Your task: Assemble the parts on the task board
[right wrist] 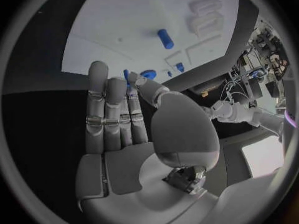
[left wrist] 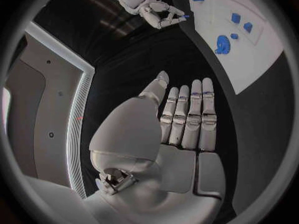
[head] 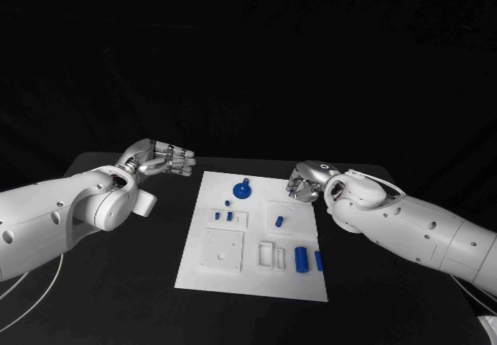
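- The task board (head: 223, 277), a white plate, lies flat on the black worktop (head: 135, 287) between the two hands, closer to the right one.
- The left hand (head: 164, 159) hovers over bare worktop just off the board's far-left corner, touching nothing. In the left wrist view its fingers (left wrist: 190, 117) lie straight and side by side, thumb apart, with nothing in the palm.
- On the board, nearest those fingers, a round blue part with a stem (head: 241, 190) lies at the far end; three small blue parts (head: 222, 214) sit just nearer the robot.
- A small blue part (head: 278, 221) sits in a recessed square close below the right hand.
- A blue cylinder (head: 302, 259) and a slimmer blue piece (head: 318, 261) lie side by side at the board's near-right part, well away from either hand.
- The right hand (head: 307, 180) hangs over the board's far-right corner. A small blue piece (right wrist: 126, 76) shows at its fingertips (right wrist: 133, 79) in the right wrist view, seemingly pinched between thumb and finger; the other fingers stand straight.
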